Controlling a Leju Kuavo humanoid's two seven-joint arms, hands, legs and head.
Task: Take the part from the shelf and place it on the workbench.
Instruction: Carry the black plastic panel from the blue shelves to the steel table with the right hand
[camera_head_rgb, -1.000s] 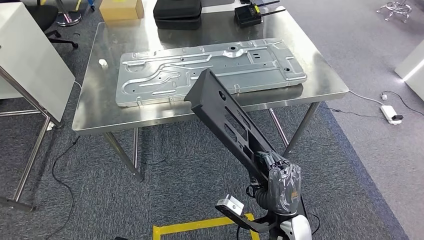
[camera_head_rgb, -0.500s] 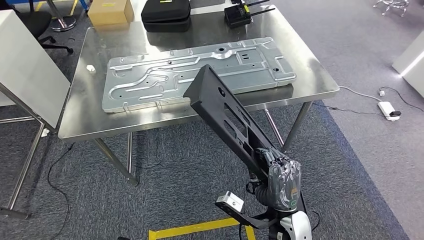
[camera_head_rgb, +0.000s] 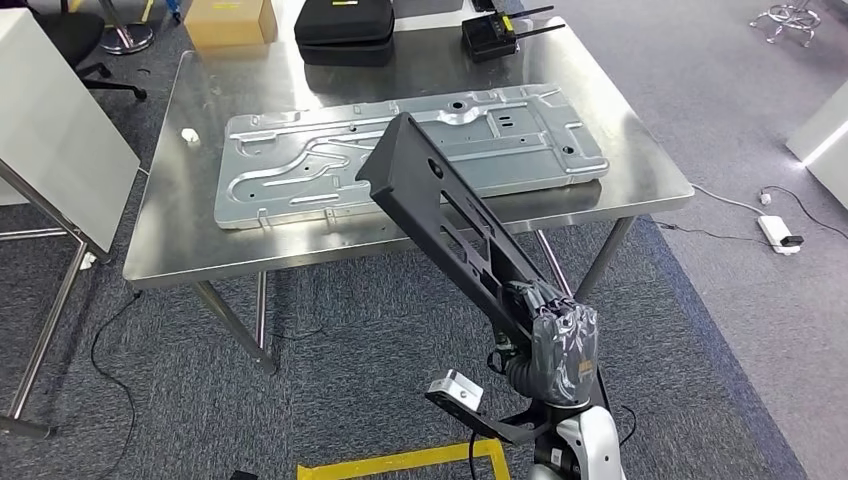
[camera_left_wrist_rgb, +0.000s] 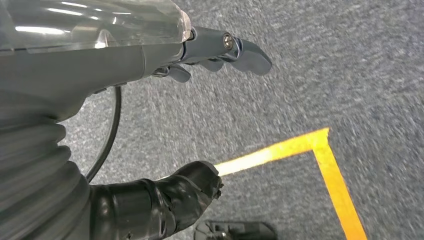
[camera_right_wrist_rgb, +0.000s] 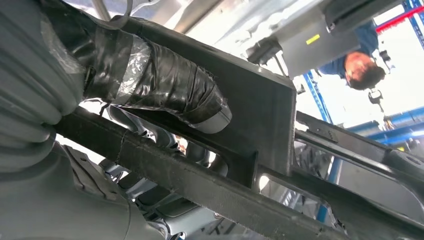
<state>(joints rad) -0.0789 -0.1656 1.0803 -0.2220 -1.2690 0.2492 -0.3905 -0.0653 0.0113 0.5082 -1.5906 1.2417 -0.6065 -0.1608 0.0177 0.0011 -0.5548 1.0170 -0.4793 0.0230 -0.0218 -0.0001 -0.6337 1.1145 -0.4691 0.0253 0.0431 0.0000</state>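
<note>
A steel worktop (camera_head_rgb: 170, 250) stands ahead on grey carpet, carrying a stamped metal panel (camera_head_rgb: 300, 160). The right hand (camera_head_rgb: 560, 345) grips the long black part (camera_head_rgb: 450, 230) by its near end; its far end angles up over the worktop's front edge. The left hand (camera_left_wrist_rgb: 150, 55) hangs empty, fingers apart.

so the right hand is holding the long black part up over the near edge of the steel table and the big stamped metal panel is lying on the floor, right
Not quite. The right hand does hold the long black part with its far end over the near edge of the steel table, but the stamped metal panel lies flat on the tabletop, not on the floor. The head view shows it.
</note>
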